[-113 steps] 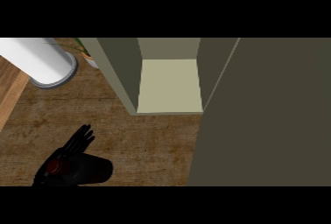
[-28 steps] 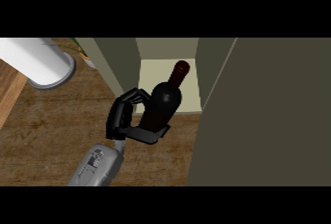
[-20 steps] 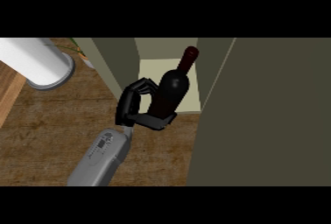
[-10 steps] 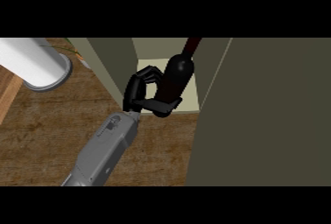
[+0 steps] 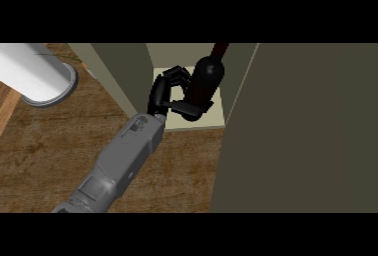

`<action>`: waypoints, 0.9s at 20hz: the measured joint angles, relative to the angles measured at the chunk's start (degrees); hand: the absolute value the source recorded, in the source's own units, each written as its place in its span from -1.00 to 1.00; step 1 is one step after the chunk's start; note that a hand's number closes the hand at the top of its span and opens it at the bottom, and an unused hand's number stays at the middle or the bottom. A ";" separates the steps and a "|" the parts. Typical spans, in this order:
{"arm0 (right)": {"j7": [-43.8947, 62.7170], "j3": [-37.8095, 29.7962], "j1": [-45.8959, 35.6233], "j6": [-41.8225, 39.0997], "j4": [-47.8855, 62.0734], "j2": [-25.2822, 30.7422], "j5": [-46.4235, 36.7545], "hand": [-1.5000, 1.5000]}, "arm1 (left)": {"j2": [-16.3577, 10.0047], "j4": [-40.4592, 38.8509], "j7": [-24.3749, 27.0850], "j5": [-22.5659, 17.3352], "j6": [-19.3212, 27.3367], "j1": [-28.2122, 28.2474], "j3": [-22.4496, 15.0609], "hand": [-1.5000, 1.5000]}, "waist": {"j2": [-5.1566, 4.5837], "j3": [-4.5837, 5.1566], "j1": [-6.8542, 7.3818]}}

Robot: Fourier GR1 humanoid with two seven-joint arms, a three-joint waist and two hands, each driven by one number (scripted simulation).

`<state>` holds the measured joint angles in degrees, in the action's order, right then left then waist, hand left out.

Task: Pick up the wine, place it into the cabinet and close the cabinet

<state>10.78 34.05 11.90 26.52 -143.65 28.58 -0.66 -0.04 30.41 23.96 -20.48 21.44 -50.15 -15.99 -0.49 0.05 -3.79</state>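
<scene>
Item: dark glass wine bottle point(image 5: 205, 80), red-capped, inside the open olive-green cabinet point(image 5: 122, 70), over its pale shelf point(image 5: 198, 123). Your black left hand point(image 5: 158, 96) is curled round the bottle's body.

One bottle point(image 5: 206, 76), one cabinet point(image 5: 118, 70), one hand point(image 5: 159, 95), one cylinder point(image 5: 33, 70)

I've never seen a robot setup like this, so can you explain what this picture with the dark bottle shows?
The camera sits at a humanoid robot's head, looking steeply down at a wooden counter. The grey forearm ends in its black left hand. Its fingers curl round a dark wine bottle, held inside an open cabinet above its pale shelf. The cabinet door stands open at right. A white cylinder lies at upper left. The right hand is out of view.
</scene>
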 measured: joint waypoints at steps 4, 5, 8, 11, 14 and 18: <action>-1.07 0.04 0.54 -0.85 0.18 -0.11 0.32 -1.00 | 0.02 -5.07 0.10 -2.32 1.08 -3.44 0.78 1.00 | -0.32 0.00 -0.87; -1.78 0.15 1.01 -1.28 0.22 0.01 0.41 -1.00 | 0.01 -6.08 0.67 -3.00 1.40 -3.58 1.01 1.00 | -0.40 -0.01 -1.23; -2.48 0.17 1.64 -1.75 0.26 -0.03 0.64 -1.00 | 0.02 -9.37 1.48 -4.51 1.02 -5.27 2.84 1.00 | -0.59 0.01 -1.51; -3.06 -0.09 2.36 -2.02 0.27 0.13 0.80 -1.00 | -0.01 -12.54 1.88 -5.08 0.40 -7.58 4.54 1.00 | -0.66 0.02 -1.38; -3.40 -0.31 2.78 -2.55 0.29 0.30 1.00 -1.00 | -0.29 -15.33 2.53 -5.20 0.33 -9.40 5.72 1.00 | -0.84 0.02 -1.62; -5.42 -0.24 4.07 -3.22 0.38 0.21 1.25 -1.00 | -0.34 -18.14 3.80 -5.48 1.70 -11.30 7.20 1.00 | -1.02 0.00 -2.23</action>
<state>5.36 33.81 15.97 23.30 -143.27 28.78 0.59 -0.37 12.26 27.75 -25.96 23.14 -61.45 -8.79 -1.52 0.04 -6.02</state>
